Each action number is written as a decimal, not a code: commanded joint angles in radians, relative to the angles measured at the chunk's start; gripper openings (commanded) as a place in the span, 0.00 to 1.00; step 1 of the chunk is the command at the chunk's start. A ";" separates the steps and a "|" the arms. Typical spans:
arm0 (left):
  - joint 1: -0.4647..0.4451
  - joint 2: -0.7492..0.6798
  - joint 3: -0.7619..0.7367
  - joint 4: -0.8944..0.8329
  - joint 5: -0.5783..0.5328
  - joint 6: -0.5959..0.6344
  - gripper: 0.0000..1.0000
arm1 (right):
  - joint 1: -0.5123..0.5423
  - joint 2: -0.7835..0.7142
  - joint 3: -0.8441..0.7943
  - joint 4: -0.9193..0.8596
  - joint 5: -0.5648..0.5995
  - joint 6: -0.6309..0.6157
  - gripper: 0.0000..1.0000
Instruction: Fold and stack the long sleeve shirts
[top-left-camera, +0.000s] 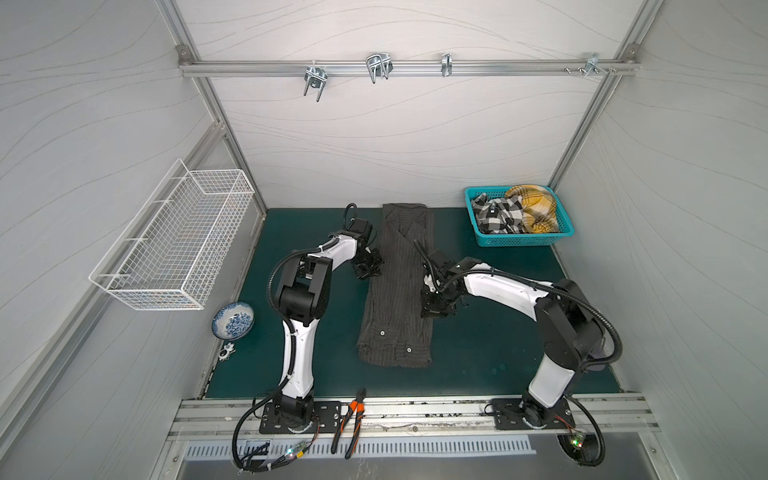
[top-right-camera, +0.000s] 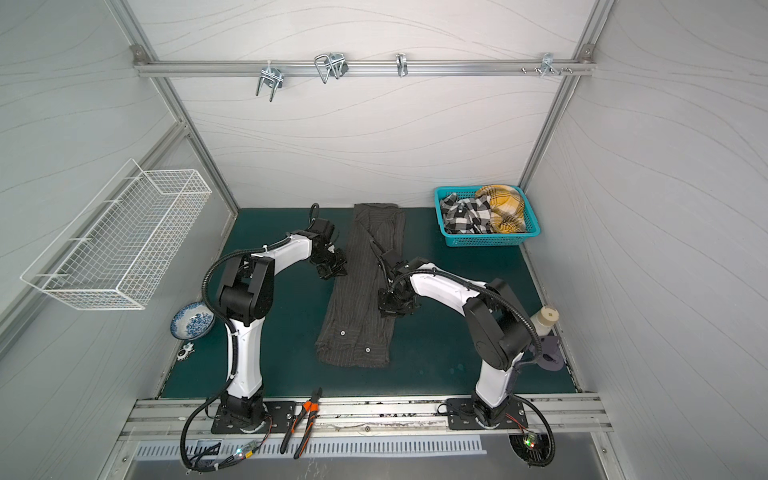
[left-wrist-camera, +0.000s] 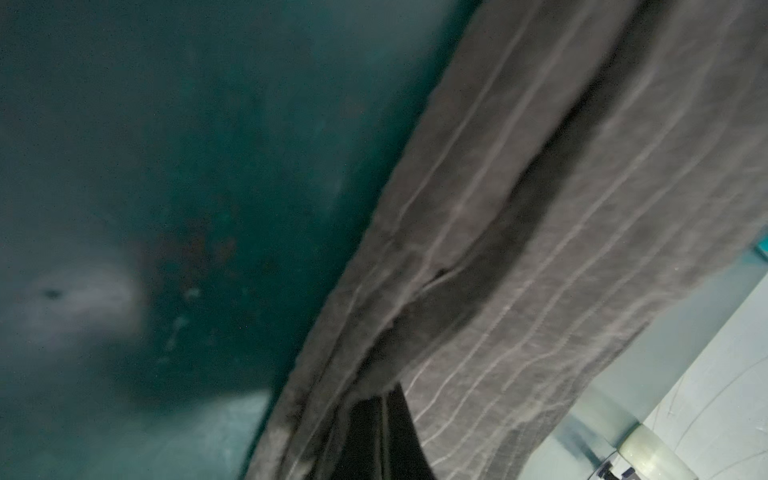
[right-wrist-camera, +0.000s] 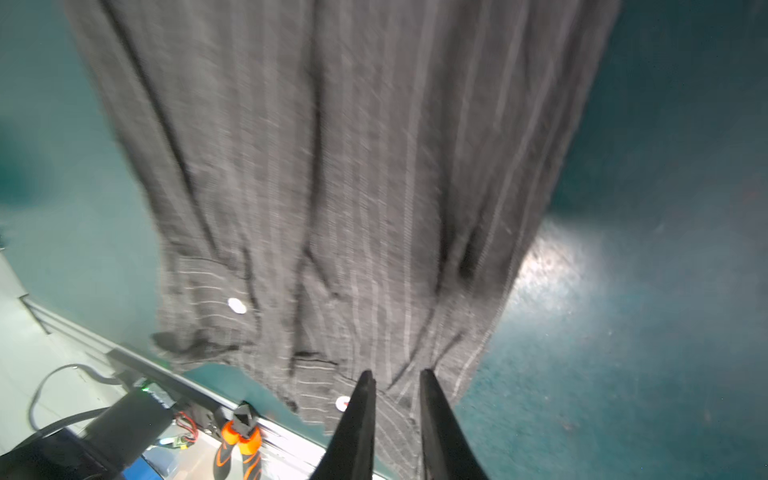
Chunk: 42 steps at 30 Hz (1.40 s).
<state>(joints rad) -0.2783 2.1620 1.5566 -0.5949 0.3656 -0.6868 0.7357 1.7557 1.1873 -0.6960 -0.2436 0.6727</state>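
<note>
The dark grey pinstriped shirt (top-left-camera: 395, 286) lies at the centre of the teal mat (top-left-camera: 498, 340) as a long narrow strip, collar (top-left-camera: 409, 214) at 12 o'clock, white-buttoned cuffs (top-left-camera: 382, 347) at 6 o'clock. The left gripper (top-left-camera: 368, 270) pinches its 9 o'clock edge; the fingers of the right gripper (right-wrist-camera: 395, 374) stand narrowly apart over its 3 o'clock edge. Pale walls (top-left-camera: 415, 145) enclose the mat, with a teal basket (top-left-camera: 559, 239) at 2 o'clock.
</note>
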 joint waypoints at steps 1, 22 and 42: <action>-0.004 0.010 -0.058 0.025 0.030 -0.017 0.00 | 0.007 -0.065 -0.029 -0.011 0.020 0.028 0.24; -0.009 -0.722 -0.763 0.048 0.054 -0.061 0.45 | 0.071 -0.400 -0.261 -0.074 0.262 0.129 0.78; -0.235 -0.878 -0.803 -0.025 -0.059 -0.153 0.48 | -0.171 -0.400 -0.465 0.089 -0.175 0.059 0.63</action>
<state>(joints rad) -0.5354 1.4128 0.7368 -0.5407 0.3664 -0.8295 0.5819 1.3693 0.7349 -0.5987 -0.3668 0.7498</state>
